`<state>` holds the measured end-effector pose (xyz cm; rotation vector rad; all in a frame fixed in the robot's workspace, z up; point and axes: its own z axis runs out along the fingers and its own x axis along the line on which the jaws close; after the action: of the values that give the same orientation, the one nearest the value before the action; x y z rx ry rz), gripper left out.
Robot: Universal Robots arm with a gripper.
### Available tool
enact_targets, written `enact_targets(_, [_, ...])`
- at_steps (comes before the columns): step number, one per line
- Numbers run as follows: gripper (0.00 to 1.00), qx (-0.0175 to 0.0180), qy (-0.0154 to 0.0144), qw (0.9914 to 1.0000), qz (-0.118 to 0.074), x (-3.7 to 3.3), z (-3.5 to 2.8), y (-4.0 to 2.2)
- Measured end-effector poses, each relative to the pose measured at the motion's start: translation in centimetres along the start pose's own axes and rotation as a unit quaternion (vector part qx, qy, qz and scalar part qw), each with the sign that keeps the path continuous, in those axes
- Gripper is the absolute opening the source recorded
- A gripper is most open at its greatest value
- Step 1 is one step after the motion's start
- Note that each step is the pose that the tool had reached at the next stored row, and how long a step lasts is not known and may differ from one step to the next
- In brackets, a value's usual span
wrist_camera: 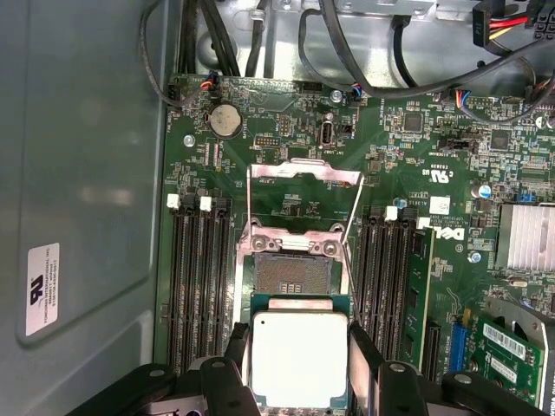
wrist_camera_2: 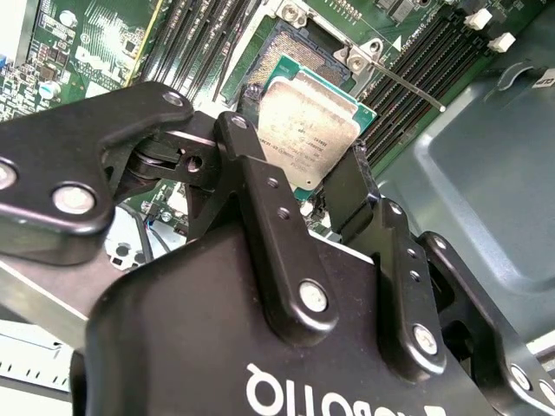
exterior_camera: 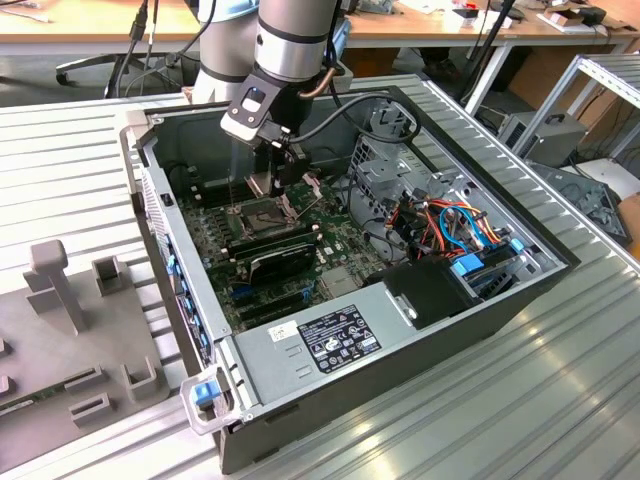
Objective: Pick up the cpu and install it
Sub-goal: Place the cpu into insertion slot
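Note:
The cpu (wrist_camera: 299, 357) is a thin square chip with a pale grey face on a green edge. It sits between my gripper's black fingers (wrist_camera: 365, 355), which press on two opposite sides. In the second wrist view the cpu (wrist_camera_2: 308, 130) is tilted and hangs just above the open socket (wrist_camera_2: 282, 48). The socket (wrist_camera: 290, 273) lies bare, with its metal load frame (wrist_camera: 303, 173) swung up and its lever (wrist_camera_2: 408, 87) released. In the exterior view my gripper (exterior_camera: 272, 172) hovers inside the computer case, over the socket (exterior_camera: 262, 213) on the green motherboard.
Black memory slots (wrist_camera: 195, 286) flank the socket on both sides. A silver heatsink (wrist_camera: 529, 238) and cable bundles (exterior_camera: 455, 225) sit nearby. The case walls (exterior_camera: 150, 190) enclose the board. A grey fixture block (exterior_camera: 60, 290) stands on the table at the exterior view's left.

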<state>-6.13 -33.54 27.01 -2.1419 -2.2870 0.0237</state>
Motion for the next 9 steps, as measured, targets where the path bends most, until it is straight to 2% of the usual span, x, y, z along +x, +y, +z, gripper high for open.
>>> enact_targets(3, [0.55, 0.0000, 0.0000, 1.00000, 0.001, 0.00, 0.12, 0.00])
enact_targets(9, [0.55, 0.0001, 0.0006, 0.99962, 0.027, 0.00, 0.36, 0.01])
